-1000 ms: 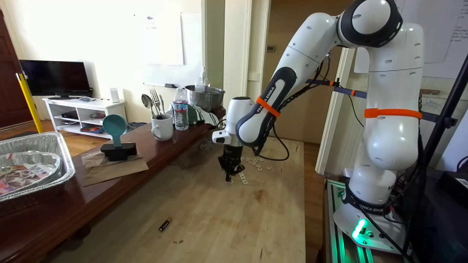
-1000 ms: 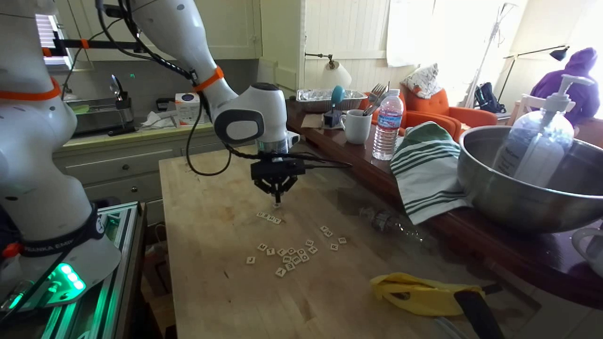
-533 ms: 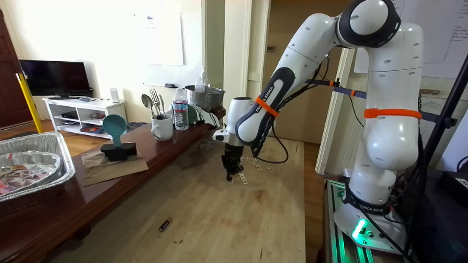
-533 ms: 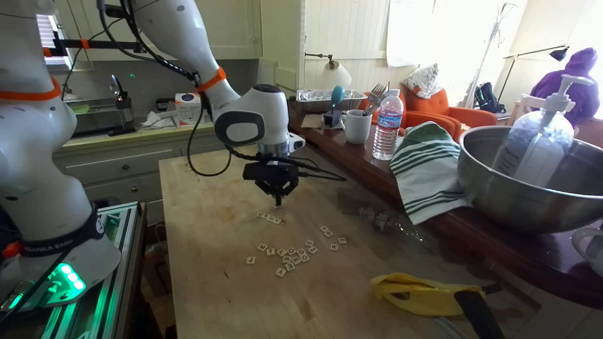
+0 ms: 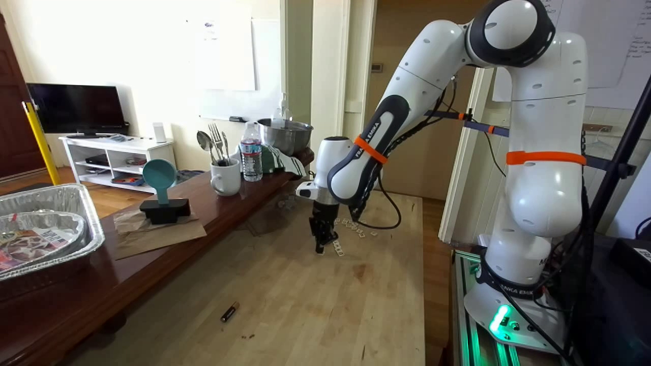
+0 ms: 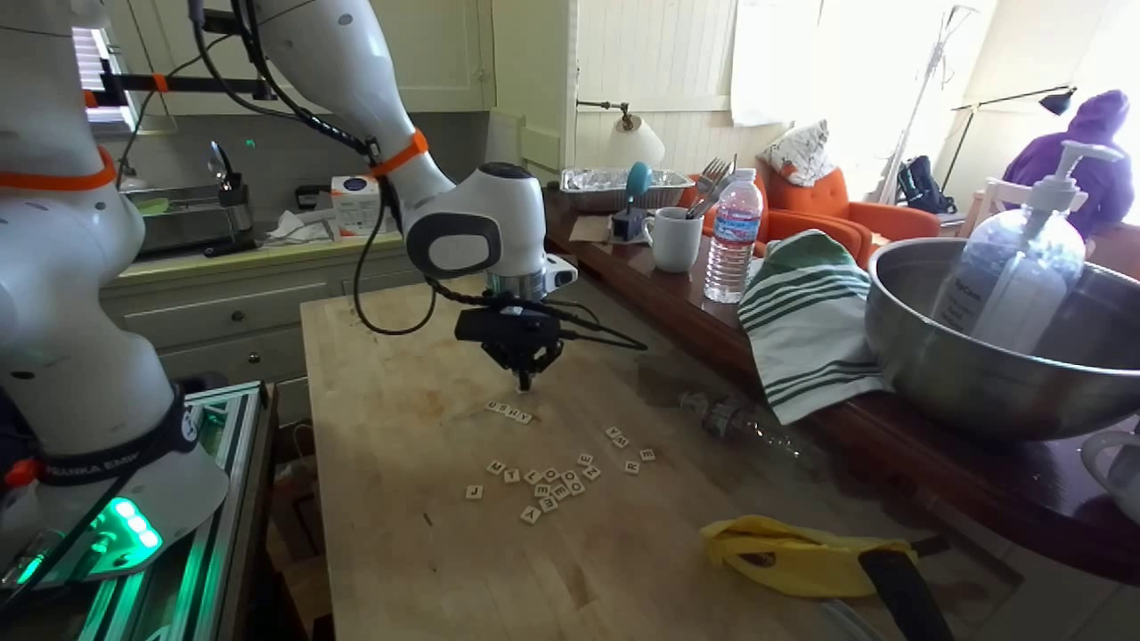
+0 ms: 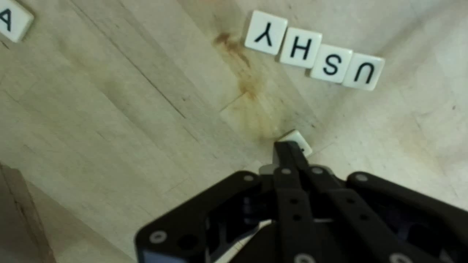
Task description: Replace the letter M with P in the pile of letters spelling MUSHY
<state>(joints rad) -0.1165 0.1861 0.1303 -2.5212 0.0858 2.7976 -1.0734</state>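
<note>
Grainy wood tabletop, black fingers tight together over one pale, square-cornered tile

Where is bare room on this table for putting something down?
Free: between the battery and the USHY tiles; between the loose tiles and the yellow item. Crowded: among the loose tiles, and near USHY, around the jaws.

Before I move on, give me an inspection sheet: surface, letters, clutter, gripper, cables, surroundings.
Surface: pale wooden tabletop, brown stain in wrist view.
Job's things: row of pale square tiles reading USHY; lone tile, letter mostly hidden; loose scatter of lettered tiles.
Clutter: dark cylindrical battery; clear plastic bottle on its side; yellow object.
Gripper: black gripper, fingers together, partly hiding the lone tile; contact unclear.
Cables: black cable hanging in a loop.
Surroundings: brown wooden ledge, white mug of utensils, person in purple.
</note>
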